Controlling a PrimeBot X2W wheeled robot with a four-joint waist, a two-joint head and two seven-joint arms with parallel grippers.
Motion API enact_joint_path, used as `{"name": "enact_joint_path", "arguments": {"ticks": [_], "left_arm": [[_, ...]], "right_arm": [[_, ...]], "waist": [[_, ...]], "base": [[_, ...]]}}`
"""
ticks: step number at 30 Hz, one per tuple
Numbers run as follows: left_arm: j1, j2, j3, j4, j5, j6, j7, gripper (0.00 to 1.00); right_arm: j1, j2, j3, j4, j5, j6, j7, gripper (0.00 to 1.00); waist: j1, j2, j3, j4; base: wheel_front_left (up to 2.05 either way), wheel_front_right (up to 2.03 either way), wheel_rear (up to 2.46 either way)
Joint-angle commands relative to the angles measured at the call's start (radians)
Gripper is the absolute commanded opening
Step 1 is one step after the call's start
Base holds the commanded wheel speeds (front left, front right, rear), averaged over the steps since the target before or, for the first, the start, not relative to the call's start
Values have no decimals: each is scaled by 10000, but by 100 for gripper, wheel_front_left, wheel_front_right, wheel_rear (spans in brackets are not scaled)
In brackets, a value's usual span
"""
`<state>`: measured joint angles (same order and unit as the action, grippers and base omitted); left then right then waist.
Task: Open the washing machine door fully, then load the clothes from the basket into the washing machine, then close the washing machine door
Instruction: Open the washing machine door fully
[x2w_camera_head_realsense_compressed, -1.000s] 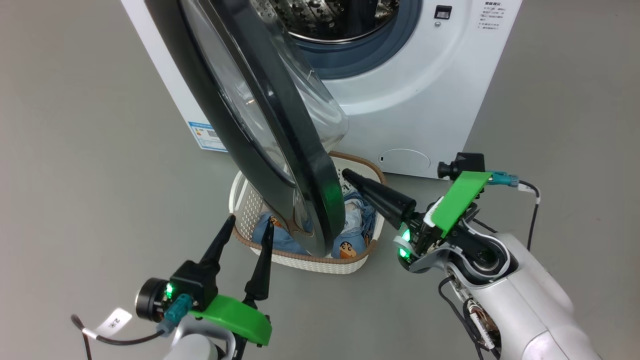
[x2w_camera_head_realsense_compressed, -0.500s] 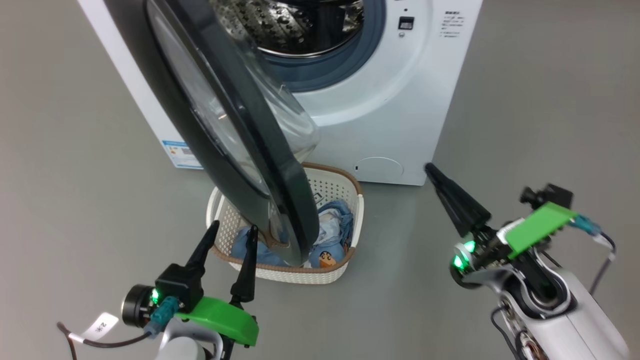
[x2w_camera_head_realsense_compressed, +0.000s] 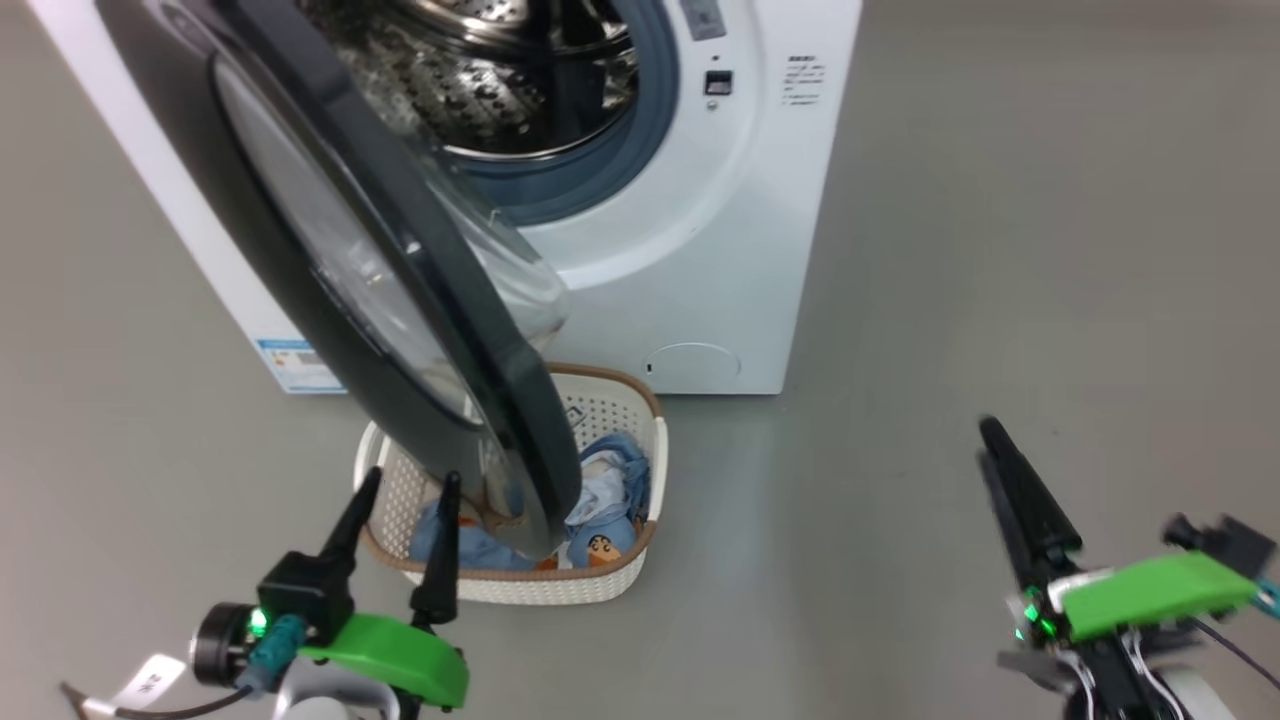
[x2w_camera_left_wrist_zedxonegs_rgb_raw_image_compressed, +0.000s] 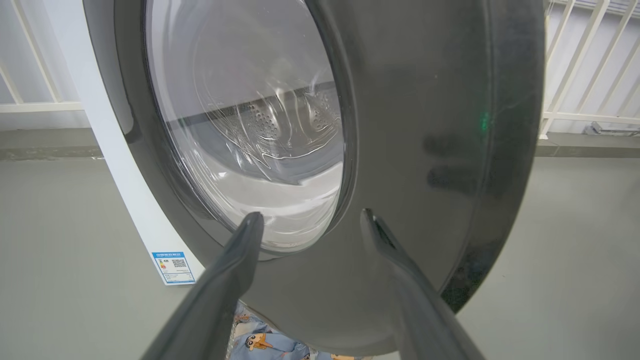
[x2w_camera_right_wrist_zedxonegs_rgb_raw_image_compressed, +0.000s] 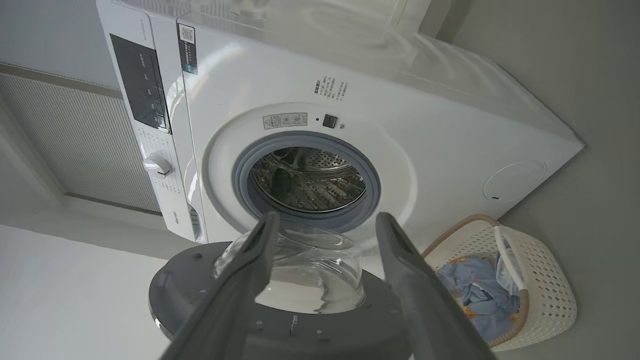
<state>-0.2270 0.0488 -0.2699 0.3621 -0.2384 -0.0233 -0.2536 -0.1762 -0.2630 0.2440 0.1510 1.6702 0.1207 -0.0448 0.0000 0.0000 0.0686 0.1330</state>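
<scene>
The washing machine (x2w_camera_head_realsense_compressed: 700, 250) stands at the top of the head view, its steel drum (x2w_camera_right_wrist_zedxonegs_rgb_raw_image_compressed: 307, 177) exposed. The washing machine door (x2w_camera_head_realsense_compressed: 400, 300) hangs partly open, and its black rim reaches down over the basket (x2w_camera_head_realsense_compressed: 540, 585) on the floor. The blue printed clothes (x2w_camera_head_realsense_compressed: 605, 500) lie in the basket (x2w_camera_right_wrist_zedxonegs_rgb_raw_image_compressed: 545, 285). My left gripper (x2w_camera_head_realsense_compressed: 412, 480) is open just in front of the basket, its fingers close to the door's outer face (x2w_camera_left_wrist_zedxonegs_rgb_raw_image_compressed: 425, 150). My right gripper (x2w_camera_head_realsense_compressed: 992, 435) is open, far to the right over bare floor. In the right wrist view, the right gripper (x2w_camera_right_wrist_zedxonegs_rgb_raw_image_compressed: 327, 217) points at the drum.
Grey floor lies all around the machine. A blue energy sticker (x2w_camera_head_realsense_compressed: 295, 365) is on the machine's left side and a round service flap (x2w_camera_head_realsense_compressed: 692, 362) low on its front. The control panel with a dial (x2w_camera_right_wrist_zedxonegs_rgb_raw_image_compressed: 157, 164) is on top. White railings (x2w_camera_left_wrist_zedxonegs_rgb_raw_image_compressed: 590, 65) stand behind.
The head camera has turned, shifting the whole picture left. My right gripper has pulled back from the door's rim by the basket to the right and has opened. The left gripper keeps its place.
</scene>
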Motion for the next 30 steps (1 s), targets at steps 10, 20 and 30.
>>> {"name": "enact_joint_path", "arguments": {"ticks": [10, 20, 30], "left_arm": [[165, 336, 907, -381, 116, -5, -82, 100], [241, 291, 1031, -336, 146, -80, -82, 100], [373, 239, 1024, -138, 168, -194, -82, 100]], "right_arm": [[1067, -1010, -900, 684, -5681, 100, -2130, 100], [1823, 626, -4057, -735, -12719, 100, -2167, 100], [2474, 1798, -3715, -1457, -15322, 100, -1913, 100]], "waist": [[0, 0, -290, -667], [0, 0, -367, -712], [0, 0, -655, -570]], "base": [[0, 0, 0], [0, 0, 0], [0, 0, 0]]}}
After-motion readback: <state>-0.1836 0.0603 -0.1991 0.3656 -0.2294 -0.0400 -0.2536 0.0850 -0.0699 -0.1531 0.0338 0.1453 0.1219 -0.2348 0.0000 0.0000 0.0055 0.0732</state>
